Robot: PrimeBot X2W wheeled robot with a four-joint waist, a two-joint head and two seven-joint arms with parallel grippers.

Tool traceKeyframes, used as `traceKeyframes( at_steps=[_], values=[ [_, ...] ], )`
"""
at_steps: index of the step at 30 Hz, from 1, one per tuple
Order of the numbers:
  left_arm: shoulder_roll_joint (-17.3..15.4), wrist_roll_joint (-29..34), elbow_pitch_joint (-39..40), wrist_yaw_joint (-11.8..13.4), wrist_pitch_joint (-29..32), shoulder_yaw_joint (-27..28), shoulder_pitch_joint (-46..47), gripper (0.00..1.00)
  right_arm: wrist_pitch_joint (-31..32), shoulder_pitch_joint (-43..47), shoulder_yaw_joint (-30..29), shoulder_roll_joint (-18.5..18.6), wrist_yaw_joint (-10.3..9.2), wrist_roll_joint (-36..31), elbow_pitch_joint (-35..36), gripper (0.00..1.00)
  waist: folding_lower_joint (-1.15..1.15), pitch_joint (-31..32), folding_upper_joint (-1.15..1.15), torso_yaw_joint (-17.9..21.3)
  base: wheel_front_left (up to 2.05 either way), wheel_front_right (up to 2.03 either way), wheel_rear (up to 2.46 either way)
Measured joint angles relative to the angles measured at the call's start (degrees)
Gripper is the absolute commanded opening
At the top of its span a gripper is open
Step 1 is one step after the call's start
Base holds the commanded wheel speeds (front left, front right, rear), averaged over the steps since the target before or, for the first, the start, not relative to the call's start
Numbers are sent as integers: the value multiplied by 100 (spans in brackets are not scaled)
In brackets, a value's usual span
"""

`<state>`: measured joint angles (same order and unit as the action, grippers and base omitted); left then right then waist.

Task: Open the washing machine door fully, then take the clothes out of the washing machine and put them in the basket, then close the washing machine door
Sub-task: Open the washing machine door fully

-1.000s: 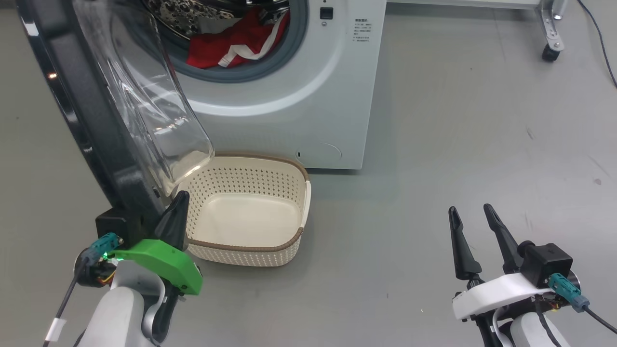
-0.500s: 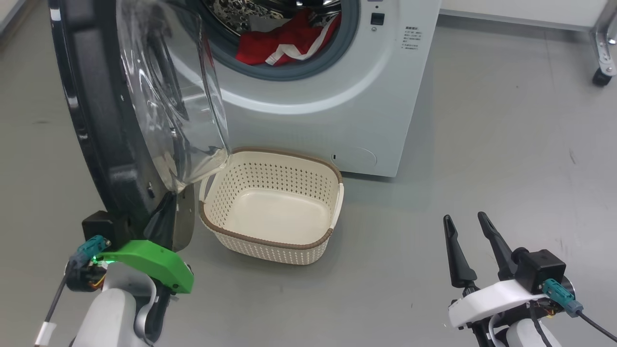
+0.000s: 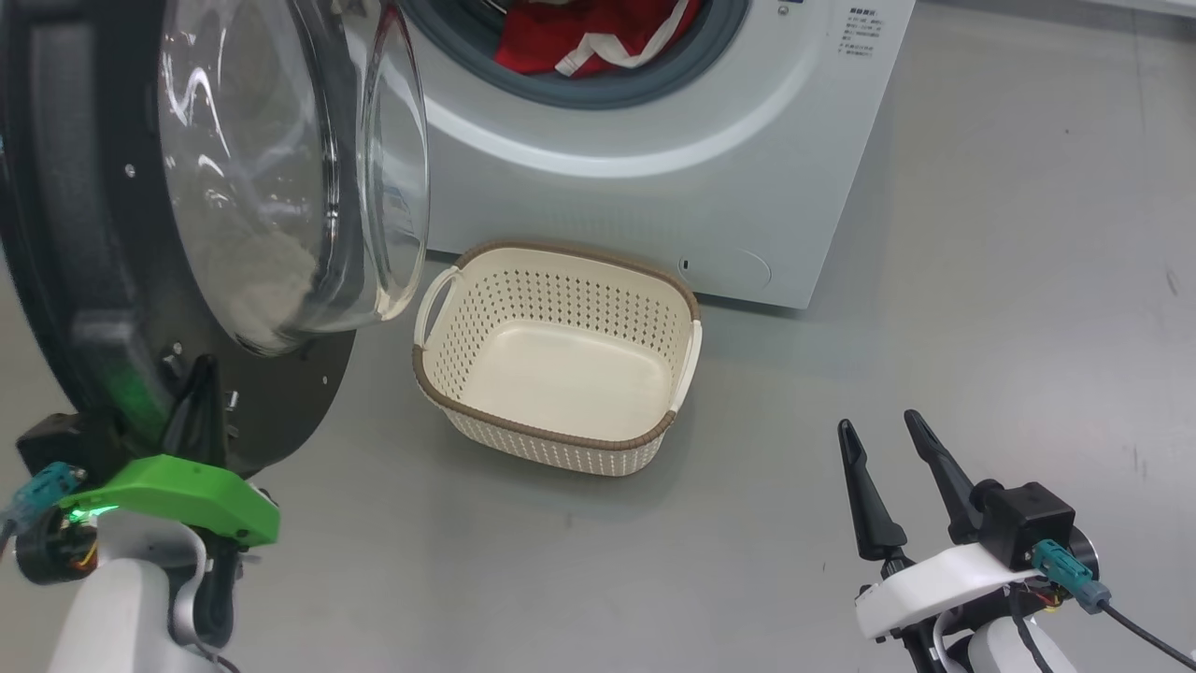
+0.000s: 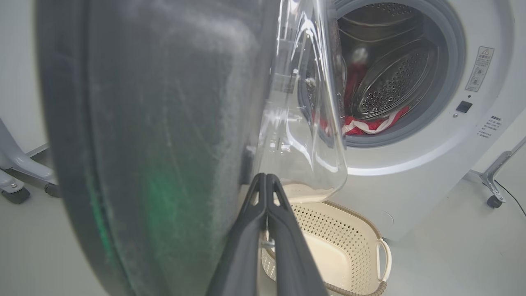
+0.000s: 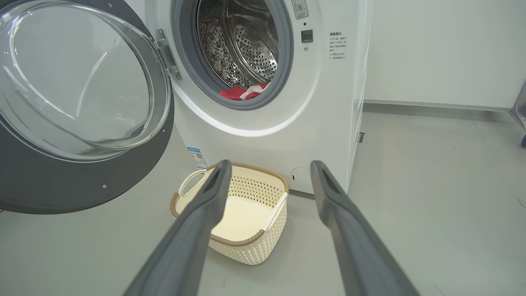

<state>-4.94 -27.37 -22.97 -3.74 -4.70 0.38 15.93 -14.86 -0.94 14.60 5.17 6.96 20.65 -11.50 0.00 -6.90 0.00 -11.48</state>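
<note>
Door stands wide to the left; clothes not yet out.
Left claw (image 3: 199,397) pressed together, holding nothing, tips at the dark door (image 3: 75,234) rim beside its clear bulging bowl (image 3: 280,187). Right claw (image 3: 878,425) spread, free, near right. Soft red clothes (image 3: 579,37) lie far-left of it in the machine (image 3: 654,187) mouth. The perforated cream basket (image 3: 561,435) sits below, between.

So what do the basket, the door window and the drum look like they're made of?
Basket: likely moulded plastic, matt cream, punched with even holes; brown rim looks woven.
Door window: clear glass or hard plastic, glossy, with bright reflections.
Drum: shiny metal, probably steel, perforated.
</note>
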Motion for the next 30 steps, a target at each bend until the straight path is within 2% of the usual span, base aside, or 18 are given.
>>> traceKeyframes(
  at_steps=[15, 30],
  values=[
    [-369, -425, 73, 169, -125, 758, 310, 0, 0, -367, 74, 74, 1, -112, 2, 100, 0, -676, 0, -120, 0, 0, 0],
    [-765, -879, -182, 221, -124, 1435, 704, 0, 77, -656, 66, 241, 1, -254, 13, 100, 0, -1329, 0, -158, 0, 0, 0]
  ],
)
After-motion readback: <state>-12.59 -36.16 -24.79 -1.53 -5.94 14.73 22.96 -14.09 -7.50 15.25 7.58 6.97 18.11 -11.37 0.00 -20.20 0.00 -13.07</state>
